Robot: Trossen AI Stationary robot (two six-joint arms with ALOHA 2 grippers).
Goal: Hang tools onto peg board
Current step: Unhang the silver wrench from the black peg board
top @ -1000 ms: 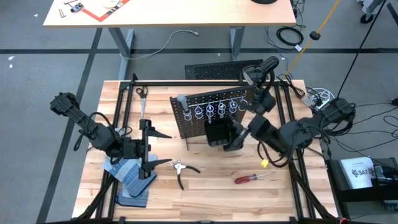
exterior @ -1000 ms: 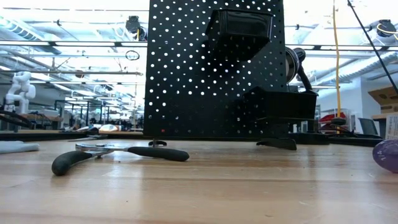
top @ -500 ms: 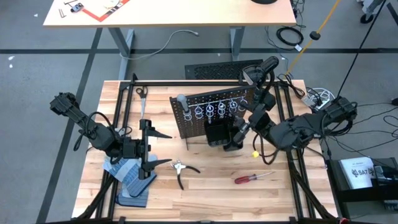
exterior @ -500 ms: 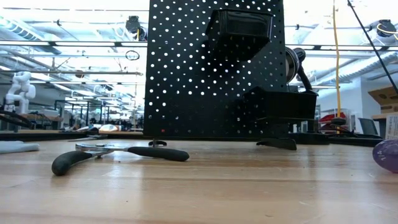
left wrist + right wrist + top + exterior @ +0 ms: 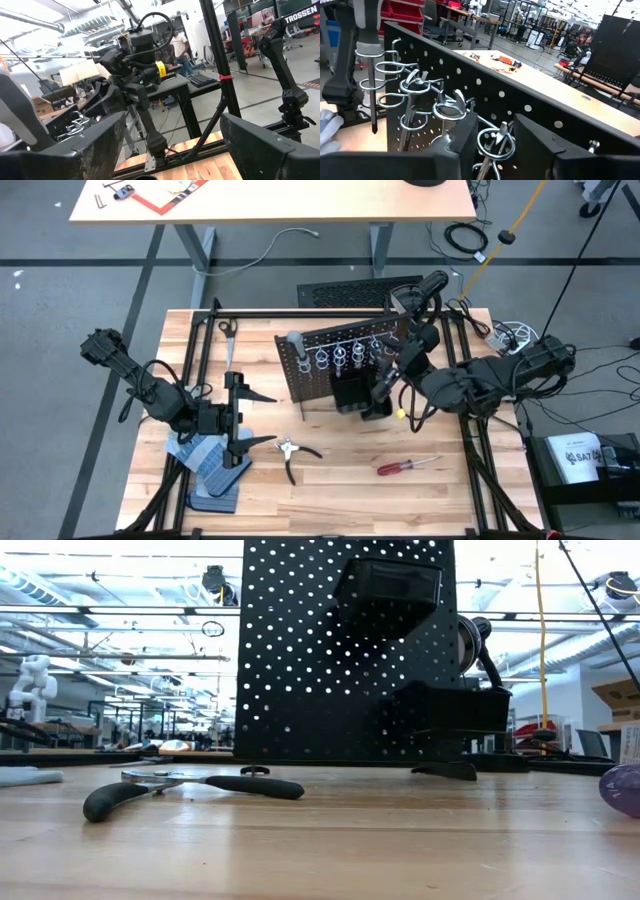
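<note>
The peg board [image 5: 335, 370] stands upright mid-table, also in the low view [image 5: 340, 650]. Silver wrenches [image 5: 350, 357] and the grey-handled screwdriver [image 5: 370, 35] hang in its silver rings. My right gripper [image 5: 380, 385] is open at the row's right end. Its fingers stand on either side of a wrench head [image 5: 501, 131] that sits in a ring, and do not visibly touch it. The black-and-silver pliers [image 5: 292, 452] and the red-handled screwdriver [image 5: 405, 466] lie flat on the table. My left gripper [image 5: 260, 418] waits open and empty at the left, above the gloves.
Blue-grey gloves [image 5: 212, 470] lie at the near left under my left arm. A small silver tool [image 5: 228, 330] lies at the far left. The black bin [image 5: 350, 393] hangs on the board below the rings. A flat ribbed mat [image 5: 355, 292] lies beyond the far edge.
My right gripper has moved down and toward the far edge, from beside the black bin to the ring row. The peg board has shifted slightly in the low view.
</note>
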